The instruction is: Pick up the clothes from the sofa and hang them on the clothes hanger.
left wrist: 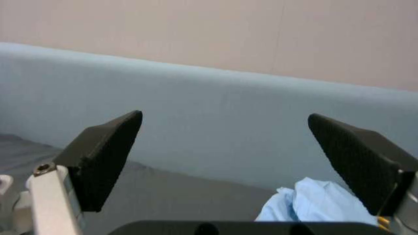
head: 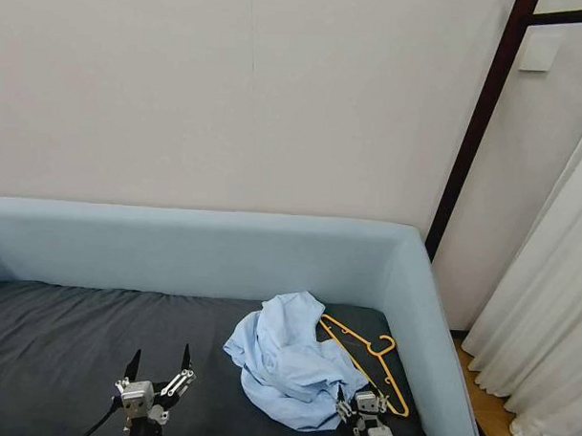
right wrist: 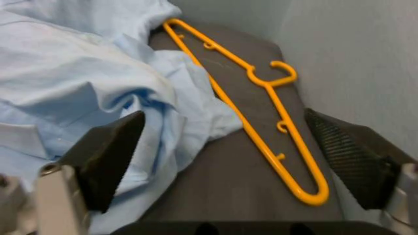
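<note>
A crumpled light-blue shirt (head: 286,359) lies on the dark grey seat of the pale-blue sofa (head: 404,279), toward its right end. An orange plastic hanger (head: 371,348) lies flat beside the shirt, one end touching the cloth, close to the sofa's right arm. My right gripper (head: 359,402) hovers open just in front of the shirt's near edge; in the right wrist view its fingers (right wrist: 104,156) frame the shirt (right wrist: 85,83) and the hanger (right wrist: 260,80). My left gripper (head: 159,361) stands open over bare seat left of the shirt, holding nothing; its view catches the shirt (left wrist: 313,200).
The sofa backrest (left wrist: 209,127) runs across behind the seat, with a plain wall above. A dark door frame (head: 476,129) and white curtains (head: 555,323) stand to the right of the sofa. The left seat cushion (head: 57,334) is bare.
</note>
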Motion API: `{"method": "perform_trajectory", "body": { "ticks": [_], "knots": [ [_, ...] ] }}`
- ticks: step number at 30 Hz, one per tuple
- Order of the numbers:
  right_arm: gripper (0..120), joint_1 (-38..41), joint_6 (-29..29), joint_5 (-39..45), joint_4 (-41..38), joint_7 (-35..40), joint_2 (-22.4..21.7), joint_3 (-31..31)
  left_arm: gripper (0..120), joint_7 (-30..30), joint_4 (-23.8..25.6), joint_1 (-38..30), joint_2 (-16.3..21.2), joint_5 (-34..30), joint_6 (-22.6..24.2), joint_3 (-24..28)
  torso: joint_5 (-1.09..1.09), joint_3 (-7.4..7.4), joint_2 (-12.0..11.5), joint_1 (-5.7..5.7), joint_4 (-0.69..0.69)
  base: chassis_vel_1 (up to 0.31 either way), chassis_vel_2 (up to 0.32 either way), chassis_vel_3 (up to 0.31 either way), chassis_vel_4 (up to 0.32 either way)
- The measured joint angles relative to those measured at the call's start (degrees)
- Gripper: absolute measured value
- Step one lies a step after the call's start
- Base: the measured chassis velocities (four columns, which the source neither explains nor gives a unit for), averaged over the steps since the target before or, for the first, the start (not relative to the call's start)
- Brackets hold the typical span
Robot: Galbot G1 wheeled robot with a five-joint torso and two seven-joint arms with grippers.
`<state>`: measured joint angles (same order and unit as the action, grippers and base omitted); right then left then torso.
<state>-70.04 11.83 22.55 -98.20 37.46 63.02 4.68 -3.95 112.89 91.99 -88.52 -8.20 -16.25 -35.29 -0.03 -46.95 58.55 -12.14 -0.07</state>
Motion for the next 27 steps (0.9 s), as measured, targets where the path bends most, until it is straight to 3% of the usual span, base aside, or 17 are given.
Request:
{"method": "perform_trajectory", "body": {
  "ticks": [4,7,11,21,27],
  "knots": [
    [100,-0.64,-3.66,-0.51,-0.24,-0.67,0.0,0.45,100,0.0,-0.96,-0.07,-0.43,0.12,-0.01,-0.02,-0.01,0.0,0.0,0.0,0.0,0.0,0.0,0.0,0.0],
    [100,-0.29,-11.85,-4.9,0.62,-8.21,0.12,2.89,100,0.07,-1.26,-0.03,-0.87,0.44,-0.05,-0.29,0.0,0.0,0.0,0.0,-0.01,0.0,0.0,0.0,0.0],
    [100,3.45,-15.12,-8.15,4.29,-14.45,0.91,5.21,100,0.08,-1.22,0.73,-0.92,0.59,-0.09,-1.15,-0.01,0.0,0.0,0.0,0.01,0.0,0.0,0.0,0.0],
    [100,10.09,-15.38,-17.07,13.76,-20.04,2.22,10.56,100,0.13,-1.44,0.92,-0.11,0.46,-0.4,-3.86,-0.01,-0.01,-0.01,0.0,0.01,0.0,0.0,0.0,0.0],
    [100,14.32,-12.12,-29.23,24.24,-19.16,6.3,13.38,100,0.16,-1.63,0.88,-0.46,0.29,-0.47,-5.43,-0.01,-0.01,-0.01,0.0,0.0,0.0,0.0,0.0,0.0]
  ]
}}
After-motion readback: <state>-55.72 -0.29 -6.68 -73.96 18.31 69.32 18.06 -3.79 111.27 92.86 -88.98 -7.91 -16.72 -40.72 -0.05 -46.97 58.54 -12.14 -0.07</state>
